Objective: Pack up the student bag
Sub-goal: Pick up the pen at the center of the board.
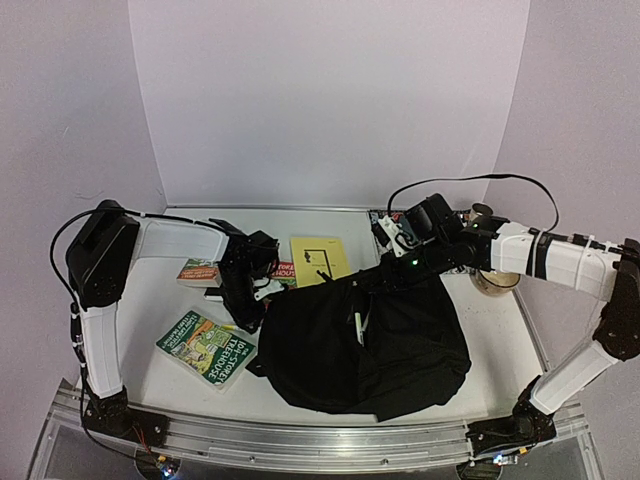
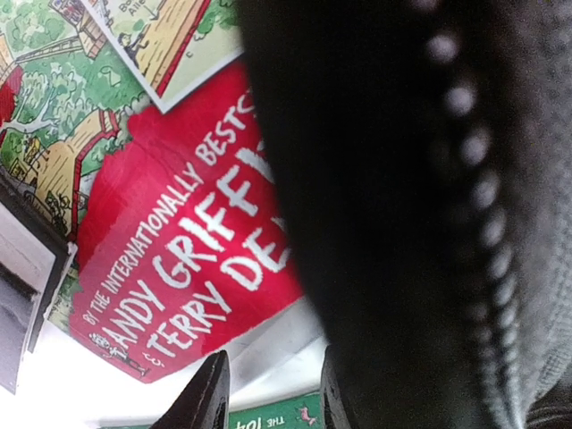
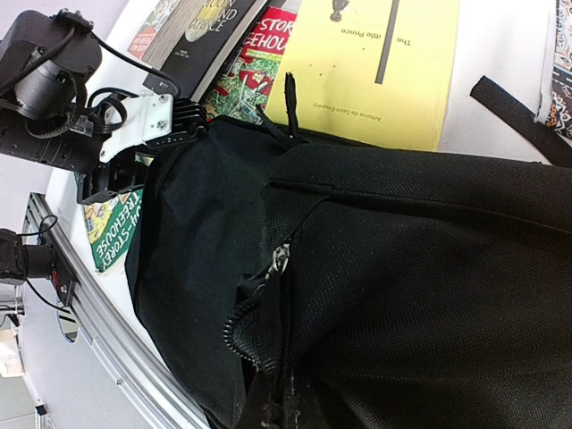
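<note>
A: Where's the student bag (image 1: 365, 345)?
B: Centre of the counter (image 1: 150, 385), long axis nine to three. The left jaws, part-open and empty, sit at its nine o'clock edge; the right jaws, closed, at twelve.
A: And the green Treehouse book (image 1: 207, 347)?
B: Nearer the left.

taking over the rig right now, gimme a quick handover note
Left gripper: open, holding nothing, at the left edge of the large soft black fabric backpack.
Right gripper: shut, at the backpack's far edge; I cannot tell if it pinches fabric.
Things: the backpack lies mid-table. The yellow paperback book and the green illustrated paperback book lie on the table outside it.
Done: nothing visibly packed.
Left: open the backpack and load the books.
</note>
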Robot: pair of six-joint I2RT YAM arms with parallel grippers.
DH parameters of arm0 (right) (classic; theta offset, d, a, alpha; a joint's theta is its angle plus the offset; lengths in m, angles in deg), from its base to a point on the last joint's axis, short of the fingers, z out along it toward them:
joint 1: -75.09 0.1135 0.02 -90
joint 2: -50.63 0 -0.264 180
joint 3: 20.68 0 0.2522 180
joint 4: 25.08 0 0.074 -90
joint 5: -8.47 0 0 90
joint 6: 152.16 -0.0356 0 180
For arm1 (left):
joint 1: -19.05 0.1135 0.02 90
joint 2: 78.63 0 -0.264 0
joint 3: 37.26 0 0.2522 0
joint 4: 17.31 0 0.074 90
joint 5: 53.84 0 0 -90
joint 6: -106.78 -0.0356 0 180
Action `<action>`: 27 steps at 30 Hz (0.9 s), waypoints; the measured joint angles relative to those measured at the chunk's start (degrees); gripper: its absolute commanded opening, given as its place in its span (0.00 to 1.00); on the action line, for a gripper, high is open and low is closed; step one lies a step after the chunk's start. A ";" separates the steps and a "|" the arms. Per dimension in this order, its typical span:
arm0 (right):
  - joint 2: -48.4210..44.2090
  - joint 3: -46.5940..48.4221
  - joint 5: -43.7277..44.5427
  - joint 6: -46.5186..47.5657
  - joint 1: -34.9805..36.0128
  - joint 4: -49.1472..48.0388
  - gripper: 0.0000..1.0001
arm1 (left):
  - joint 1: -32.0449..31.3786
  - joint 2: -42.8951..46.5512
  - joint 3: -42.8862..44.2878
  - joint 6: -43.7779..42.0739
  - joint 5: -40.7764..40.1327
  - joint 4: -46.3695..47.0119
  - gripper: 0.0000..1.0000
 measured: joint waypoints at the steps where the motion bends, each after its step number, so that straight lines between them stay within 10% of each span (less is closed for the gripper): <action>1: 0.00 0.00 0.00 -0.01 0.00 0.00 0.00 | 0.00 -0.18 0.00 -0.01 -0.10 0.04 0.36; 8: 0.00 0.00 -0.18 -0.15 0.11 0.00 0.00 | -0.02 -2.00 0.17 -0.08 -0.44 0.47 0.33; 16: 0.00 0.00 -0.17 -0.21 0.15 -0.02 0.00 | -0.02 -2.68 1.06 -1.34 -2.29 -0.03 0.04; 27: 0.00 0.00 -0.17 -0.20 0.15 0.00 0.00 | -0.14 -2.15 1.06 -1.41 -3.96 0.01 0.00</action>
